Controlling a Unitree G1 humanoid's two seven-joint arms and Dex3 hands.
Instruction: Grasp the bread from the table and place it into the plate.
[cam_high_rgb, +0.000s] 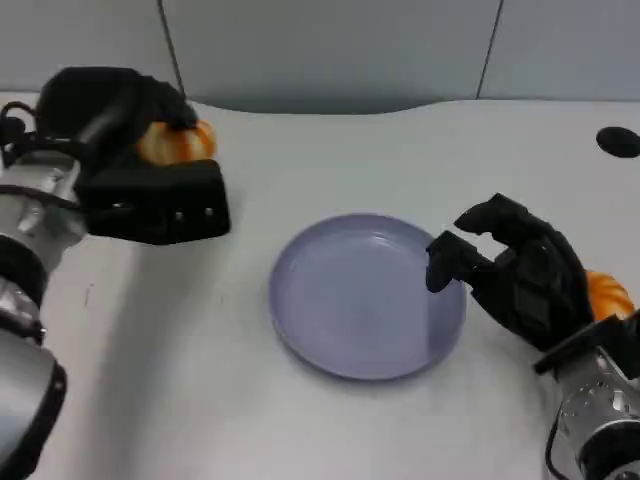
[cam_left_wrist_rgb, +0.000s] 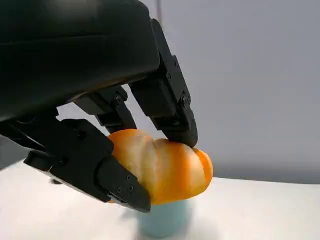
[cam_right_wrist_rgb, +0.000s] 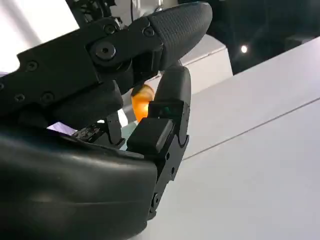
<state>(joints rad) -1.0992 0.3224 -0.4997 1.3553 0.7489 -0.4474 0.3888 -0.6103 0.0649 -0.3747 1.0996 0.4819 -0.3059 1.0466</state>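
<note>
At the far left of the head view the left hand (cam_high_rgb: 140, 165) is raised near the table's (cam_high_rgb: 330, 420) back edge, its black fingers closed around an orange bread roll (cam_high_rgb: 178, 142). The left wrist view shows this grip closely: fingers (cam_left_wrist_rgb: 170, 100) press on the top of the roll (cam_left_wrist_rgb: 165, 167) while the thumb side clamps it from below, and the bread sits off the white surface (a pale blue-green object (cam_left_wrist_rgb: 162, 220) shows blurred beneath it, too unclear to identify).

In the middle of the table lies the round, pale blue plate (cam_high_rgb: 300, 320), with nothing on it, well apart from the held roll.

To the right, the right hand (cam_high_rgb: 515, 270) hangs at the plate's right rim, its fingers curled inward and holding nothing, fingertips just over the rim. Just behind this hand's wrist, a second orange bread piece (cam_high_rgb: 608, 295) rests on the table, partly hidden by the hand. A small black disc (cam_high_rgb: 618, 141) sits near the table's far right edge.
</note>
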